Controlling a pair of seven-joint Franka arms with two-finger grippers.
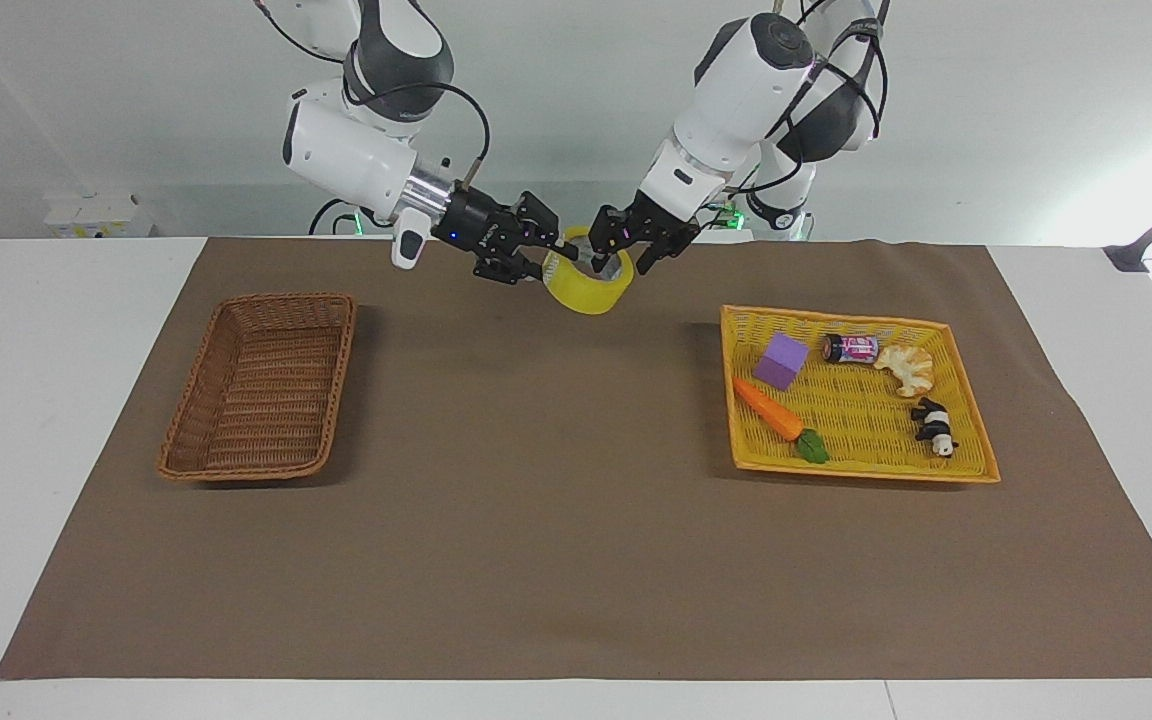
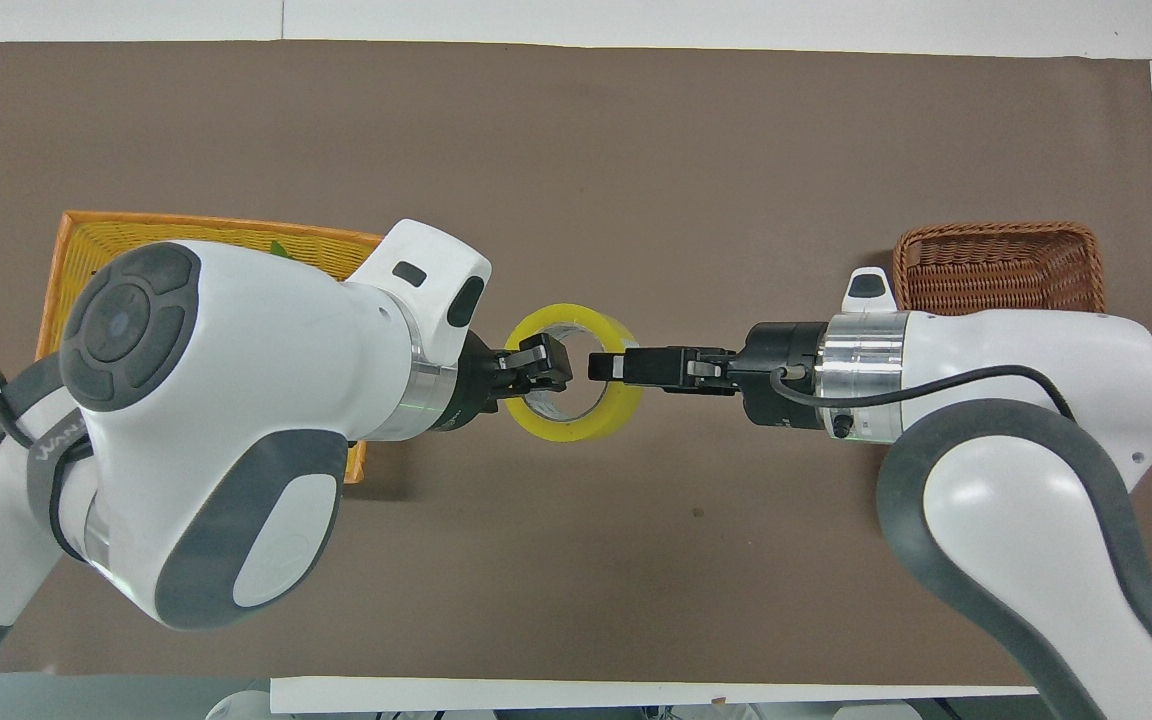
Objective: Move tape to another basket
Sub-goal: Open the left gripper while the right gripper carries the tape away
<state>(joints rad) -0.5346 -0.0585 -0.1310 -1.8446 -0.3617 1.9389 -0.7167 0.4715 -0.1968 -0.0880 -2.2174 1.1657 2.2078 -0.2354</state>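
Note:
The tape [image 1: 588, 291], a yellow roll, hangs in the air over the brown mat, between the two containers and close to the robots' edge. My right gripper [image 1: 558, 250] is shut on the roll's wall at the side toward the right arm's end, one finger inside the hole [image 2: 604, 367]. My left gripper [image 1: 628, 248] is at the roll's other side with its fingers spread open, one fingertip [image 2: 540, 358] still over the hole. The brown wicker basket [image 1: 266, 301] sits at the right arm's end of the table [image 2: 996, 262], with nothing in it.
A yellow woven tray [image 1: 836, 319] at the left arm's end holds a purple block, a carrot, a small jar, a pale lumpy toy and a black-and-white animal figure. In the overhead view the left arm covers most of the tray [image 2: 136, 231].

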